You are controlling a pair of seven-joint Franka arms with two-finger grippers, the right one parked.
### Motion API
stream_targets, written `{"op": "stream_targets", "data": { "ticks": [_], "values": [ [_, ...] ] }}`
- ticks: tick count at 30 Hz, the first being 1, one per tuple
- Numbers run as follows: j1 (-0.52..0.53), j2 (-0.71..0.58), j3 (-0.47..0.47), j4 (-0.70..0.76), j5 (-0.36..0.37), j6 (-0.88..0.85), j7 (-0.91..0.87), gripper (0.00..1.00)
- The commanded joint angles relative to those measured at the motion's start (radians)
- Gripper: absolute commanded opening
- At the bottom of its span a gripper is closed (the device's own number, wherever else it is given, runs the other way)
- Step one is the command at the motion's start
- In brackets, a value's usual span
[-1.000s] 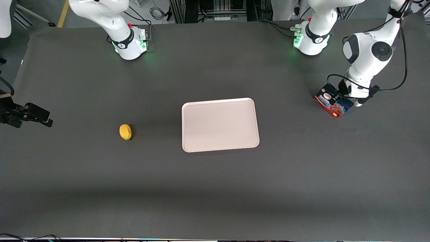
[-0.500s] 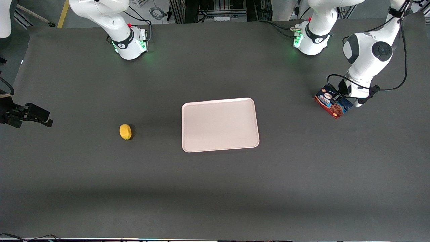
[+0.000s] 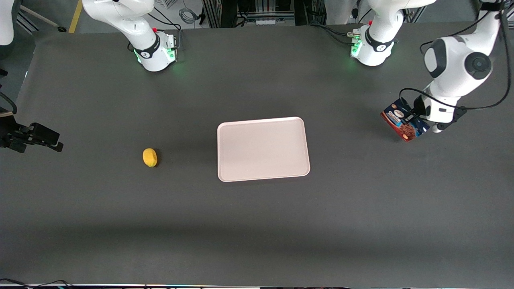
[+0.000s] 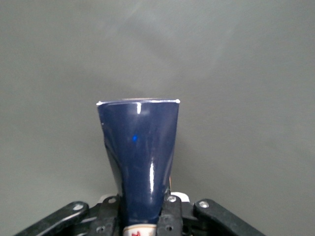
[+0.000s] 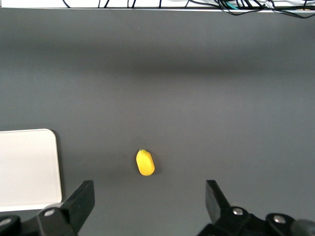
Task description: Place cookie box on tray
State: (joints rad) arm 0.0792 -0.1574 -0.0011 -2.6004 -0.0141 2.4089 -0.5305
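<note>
A: What's different from a moment ago?

B: The claw [image 3: 417, 120] has risen off the tabletop [image 3: 257, 224] with the cookie box [image 3: 404, 125] clamped between its fingers. Over the last second the box has drifted slightly away from the tray [image 3: 263, 148], toward the working arm's end of the tabletop, and the arm's big joints have swung the same way. In the wrist view the carton [image 4: 140, 157] hangs straight out from the closed fingers, its dark glossy face showing and nothing but bare grey surface below it.

A: So the pick is done?

B: I'd judge so. The grip looks firm and the box appears to be clear of the surface, tilted. What remains is the carry to the tray and the set-down.

A: Where does the box sit relative to the tray now?

B: Well apart from it, out toward the working arm's end, at about the same nearness to the front camera as the tray's farther edge.

A: Any obstacles on the way?

B: None that I can see between box and tray. The yellow lemon-like object [image 3: 149, 157] lies beside the tray toward the parked arm's end, off the route. The tray is bare and far larger than the carton, so only its low raised rim needs clearing before lowering
</note>
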Motion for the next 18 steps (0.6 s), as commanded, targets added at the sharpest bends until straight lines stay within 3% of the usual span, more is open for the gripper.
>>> {"op": "stream_targets", "data": {
  "ticks": [1, 10, 18],
  "values": [
    [-0.027, -0.027, -0.025, 0.135, -0.009, -0.143, 0.041, 0.18],
    [-0.045, -0.051, -0.123, 0.307, -0.007, -0.254, 0.141, 0.18],
    [-0.068, -0.034, -0.29, 0.421, -0.009, -0.298, 0.092, 0.16]
  ]
}}
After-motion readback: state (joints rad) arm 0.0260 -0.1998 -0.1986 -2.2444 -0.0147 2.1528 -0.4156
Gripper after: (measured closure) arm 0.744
